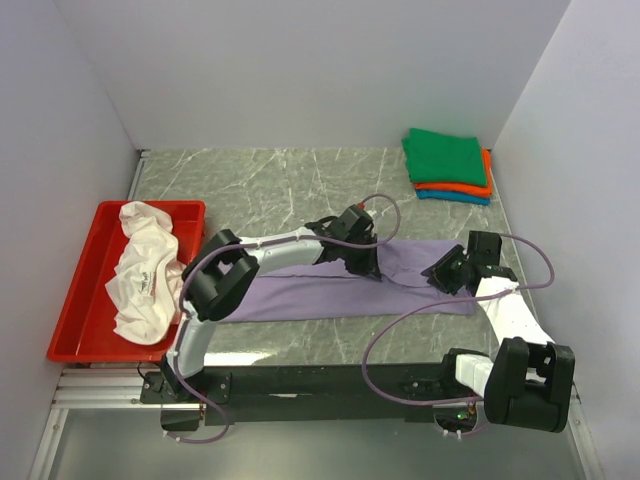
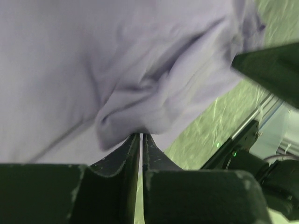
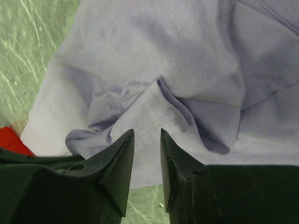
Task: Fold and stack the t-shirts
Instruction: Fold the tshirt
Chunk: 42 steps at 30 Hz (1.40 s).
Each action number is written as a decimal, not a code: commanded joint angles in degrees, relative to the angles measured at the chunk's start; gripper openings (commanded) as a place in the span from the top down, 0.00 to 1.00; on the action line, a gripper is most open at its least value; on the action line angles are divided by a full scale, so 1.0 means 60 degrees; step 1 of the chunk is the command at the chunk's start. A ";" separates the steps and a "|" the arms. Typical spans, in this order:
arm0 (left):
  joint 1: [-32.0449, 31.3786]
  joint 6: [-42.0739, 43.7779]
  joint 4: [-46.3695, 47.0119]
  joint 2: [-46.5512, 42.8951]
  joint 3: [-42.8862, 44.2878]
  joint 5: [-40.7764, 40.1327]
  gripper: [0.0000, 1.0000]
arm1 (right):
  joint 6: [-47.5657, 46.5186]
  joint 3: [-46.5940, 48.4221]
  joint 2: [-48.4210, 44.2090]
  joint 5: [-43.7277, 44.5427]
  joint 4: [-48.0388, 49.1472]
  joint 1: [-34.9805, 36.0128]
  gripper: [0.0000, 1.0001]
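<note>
The lavender t-shirt (image 1: 300, 295) lies spread across the middle of the green marble table. My left gripper (image 1: 358, 265) is on its upper middle part. In the left wrist view, the left gripper (image 2: 141, 134) is shut on a raised fold of the lavender cloth (image 2: 117, 70). My right gripper (image 1: 437, 272) is at the shirt's right end. In the right wrist view, the right gripper (image 3: 147, 131) is open just above a rumpled sleeve hem (image 3: 154, 116), gripping nothing. The white t-shirt (image 1: 145, 270) lies crumpled in the tray. The green t-shirt (image 1: 445, 157), orange t-shirt (image 1: 455, 187) and teal t-shirt (image 1: 455, 196) are folded in a stack at the back right.
The shallow red tray (image 1: 90, 250) stands at the left edge of the table. White walls close in the back and both sides. Bare marble (image 1: 260, 185) lies between the lavender shirt and the back wall.
</note>
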 commanded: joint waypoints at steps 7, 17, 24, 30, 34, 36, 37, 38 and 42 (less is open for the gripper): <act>0.0182 0.0275 -0.0618 0.1419 0.2438 -0.0101 0.78 | -0.0280 0.0418 -0.0363 -0.0013 -0.0088 0.0063 0.64; 0.1106 -0.0472 -0.0238 0.1977 0.2658 0.0441 0.76 | -0.0573 0.0521 -0.0862 0.0280 -0.0353 0.0355 0.64; 0.1179 -0.0531 -0.0135 0.2036 0.2688 0.0617 0.75 | -0.0500 0.0769 -0.0043 0.0499 0.0028 0.0985 0.64; 0.1194 -0.0385 -0.0150 0.1875 0.2659 0.0690 0.75 | -0.0500 0.1004 0.0135 0.1056 -0.0204 0.1250 0.62; 0.1194 -0.0297 -0.0194 0.1831 0.2659 0.0749 0.76 | -0.0281 0.0508 -0.0888 0.1830 -0.0410 0.1235 0.53; 0.1194 -0.0267 -0.0179 0.1816 0.2615 0.0705 0.76 | -0.0120 0.0258 -0.1386 0.1994 -0.0630 0.1220 0.52; 0.1194 -0.0282 -0.0179 0.1802 0.2629 0.0719 0.76 | -0.0090 0.0170 -0.1505 0.2009 -0.0674 0.1220 0.52; 0.1208 -0.0282 -0.0179 0.1816 0.2615 0.0705 0.76 | -0.0061 -0.0005 -0.1549 0.1908 -0.0631 0.1206 0.52; 0.1208 -0.0340 -0.0121 0.1773 0.2542 0.0720 0.78 | 0.0013 -0.0313 -0.1170 0.1790 -0.0397 0.1176 0.52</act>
